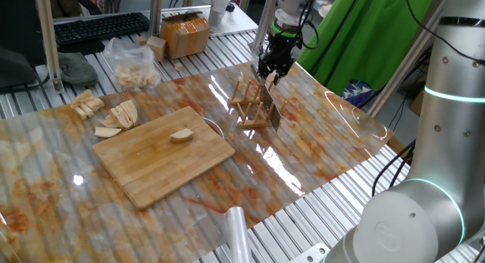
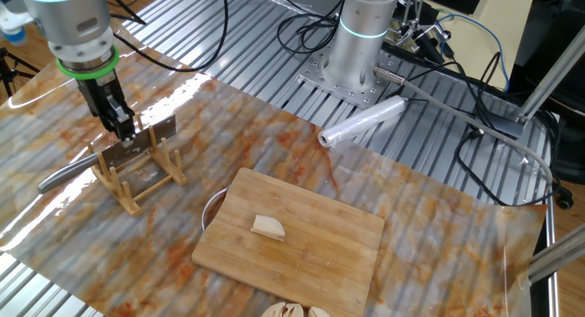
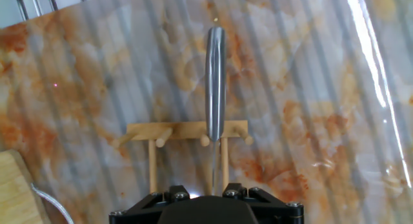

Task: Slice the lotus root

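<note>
The one lotus root piece point(image 1: 180, 136) lies in the middle of the single cutting board point(image 1: 151, 168), well apart from my gripper point(image 1: 271, 72). I hover right above the one knife point(image 2: 128, 152) standing in its wooden rack point(image 2: 137, 175); whether my jaws pinch it I cannot tell. Several cut slices point(image 1: 114, 115) lie beyond the board.

Silver-grey arm point(image 1: 447, 104), glowing teal joint rings, apparently black fingers point(image 2: 117, 116)
</note>
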Robot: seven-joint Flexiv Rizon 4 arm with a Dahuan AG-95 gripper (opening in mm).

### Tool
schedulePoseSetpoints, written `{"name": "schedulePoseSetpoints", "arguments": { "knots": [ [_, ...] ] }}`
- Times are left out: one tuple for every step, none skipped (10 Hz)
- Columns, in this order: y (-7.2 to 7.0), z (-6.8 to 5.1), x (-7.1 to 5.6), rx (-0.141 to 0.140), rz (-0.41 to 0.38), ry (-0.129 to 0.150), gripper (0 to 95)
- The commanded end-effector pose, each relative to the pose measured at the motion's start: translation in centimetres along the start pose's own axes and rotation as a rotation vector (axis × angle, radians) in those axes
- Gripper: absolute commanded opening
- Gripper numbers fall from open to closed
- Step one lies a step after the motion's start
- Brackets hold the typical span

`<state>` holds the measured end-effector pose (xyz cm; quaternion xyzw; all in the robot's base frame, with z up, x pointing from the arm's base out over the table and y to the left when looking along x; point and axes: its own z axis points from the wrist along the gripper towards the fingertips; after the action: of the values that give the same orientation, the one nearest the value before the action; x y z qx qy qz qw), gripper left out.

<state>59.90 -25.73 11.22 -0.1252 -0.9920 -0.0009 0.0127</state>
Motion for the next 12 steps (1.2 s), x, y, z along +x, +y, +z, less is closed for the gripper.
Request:
{"name": "schedulePoseSetpoints", "arguments": {
  "knots": [
    [0.0, 1.2, -0.2, -0.012, -0.001, -0.009, 38.0],
    [-0.1, 1.8, -0.2, -0.019, -0.001, -0.012, 38.0],
    [-0.1, 2.4, -0.2, -0.021, -0.002, -0.016, 38.0],
    [-0.2, 2.9, -0.2, -0.024, -0.003, -0.021, 38.0],
    [-0.2, 3.4, -0.2, -0.026, -0.001, -0.025, 38.0],
    [-0.3, 3.7, -0.2, -0.029, -0.001, -0.034, 38.0],
    [-0.3, 4.1, -0.2, -0.029, -0.002, -0.042, 38.0],
    [-0.4, 4.4, -0.1, -0.03, -0.002, -0.05, 38.0],
    [-0.4, 4.7, -0.1, -0.031, -0.002, -0.055, 38.0],
    [-0.4, 4.8, -0.1, -0.031, -0.002, -0.058, 38.0],
    [-0.4, 5.3, -0.1, -0.032, -0.003, -0.061, 38.0],
    [-0.5, 5.7, 0.0, -0.033, -0.002, -0.062, 38.0]
  ]
}}
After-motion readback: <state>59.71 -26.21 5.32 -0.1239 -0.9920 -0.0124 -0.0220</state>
